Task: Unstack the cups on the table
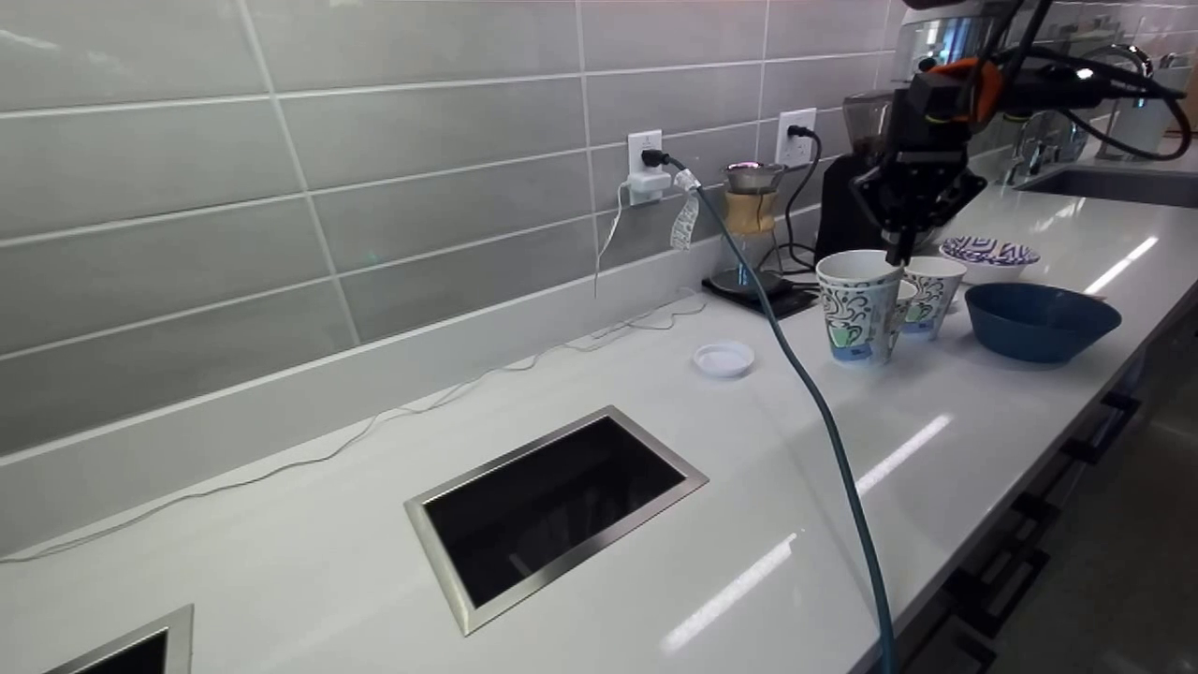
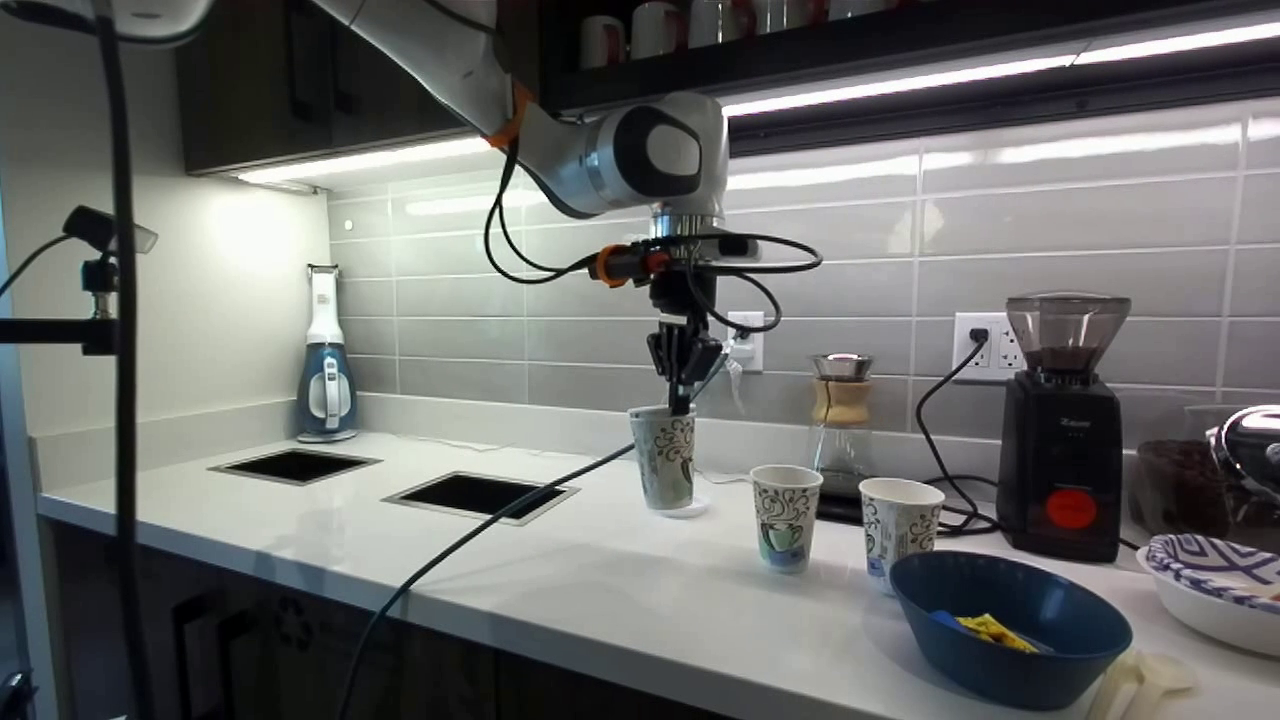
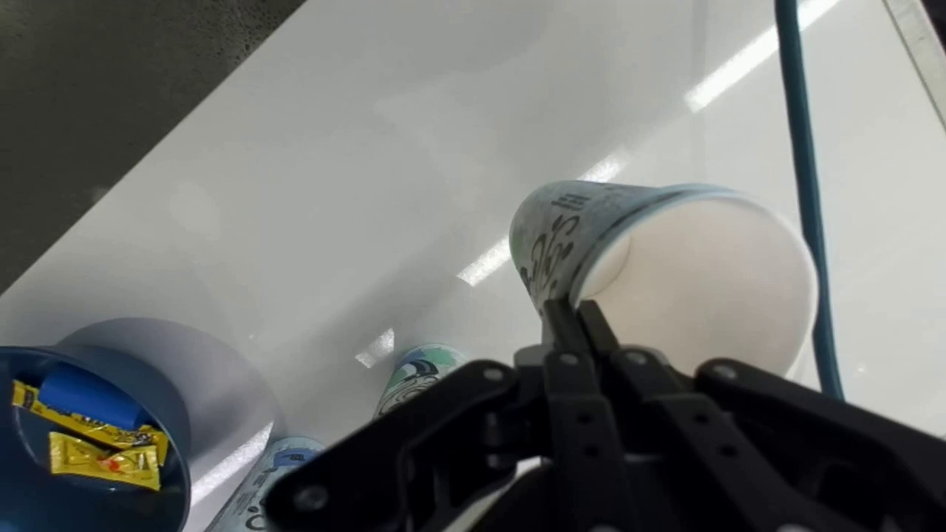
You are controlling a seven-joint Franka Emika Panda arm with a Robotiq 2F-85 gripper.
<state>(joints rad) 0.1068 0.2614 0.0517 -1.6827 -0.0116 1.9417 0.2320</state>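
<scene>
White counter (image 1: 730, 421): glossy, streaked with reflected light, stretching along a grey tiled wall (image 1: 449, 159).
Gripper (image 3: 576, 307): pointing down, clamped on the rim of the held cup (image 2: 664, 465) — one finger inside, one outside.
Held cup: near upright, mouth upward, dark swirls and teal on the side, left of the other two in both exterior views; resting on the counter or lifted from it — cannot tell.
Middle cup (image 2: 787, 530): upright on the counter, between the held cup and the end cup (image 2: 893, 525), apart from both.
End cup: upright too, nearest of the three to the blue bowl (image 2: 990, 682), partly hidden by it in an exterior view.
Blue bowl: near the counter's front edge, holding yellow packets (image 3: 103, 458) and something blue (image 3: 92, 399).
Patterned bowl (image 2: 1205, 612): white outside, zigzag print within, near the blue bowl.
Utensils (image 2: 1165, 675): pale, just beside the blue bowl.
Disc (image 1: 723, 358): white, shallow, flat on the counter, partly covered by the held cup in an exterior view.
Cable (image 3: 803, 155): teal, running from an outlet (image 1: 637, 145) down across the counter.
Cut-outs (image 2: 480, 494): dark, metal-rimmed, sunk into the counter.
Carafe (image 2: 842, 412): clear glass, wood-collared, on a dark base (image 1: 794, 298) near the tiled wall.
Grinder (image 2: 1060, 470): black, clear hopper on top, also near the tiled wall.
</scene>
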